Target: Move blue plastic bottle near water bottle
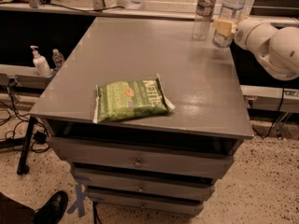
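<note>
Gripper point(223, 28) on the white robot arm point(271, 43) sits at the far right corner of the grey metal cabinet point(140, 50), clenched on the clear, ribbed blue plastic bottle with a pale label point(230, 8). That bottle stands upright just beside the slim, clear water bottle with a dark band point(204, 13), not touching. 1 green crisp bag point(131, 99) lies near the front edge.
</note>
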